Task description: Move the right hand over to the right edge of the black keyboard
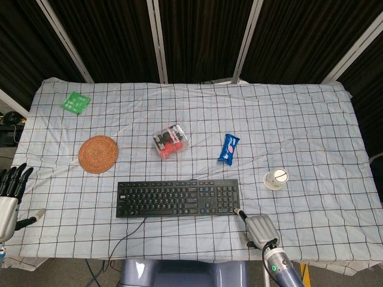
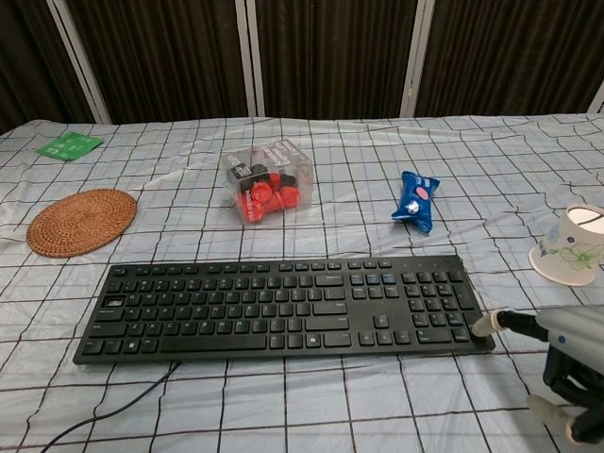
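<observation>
The black keyboard (image 1: 178,198) (image 2: 283,306) lies near the table's front edge, its cable trailing off the front left. My right hand (image 1: 258,229) (image 2: 566,354) sits just right of it, low on the cloth. One extended fingertip (image 1: 239,211) (image 2: 485,327) touches the keyboard's front right corner while the other fingers curl under, holding nothing. My left hand (image 1: 9,191) hangs past the table's left edge with its fingers spread and nothing in it.
A paper cup (image 1: 276,178) (image 2: 572,245) stands right of the keyboard. A blue snack packet (image 1: 228,147) (image 2: 415,199), a clear box of red and black pieces (image 1: 170,140) (image 2: 267,179), a woven coaster (image 1: 97,153) (image 2: 80,220) and a green card (image 1: 75,102) (image 2: 70,144) lie further back.
</observation>
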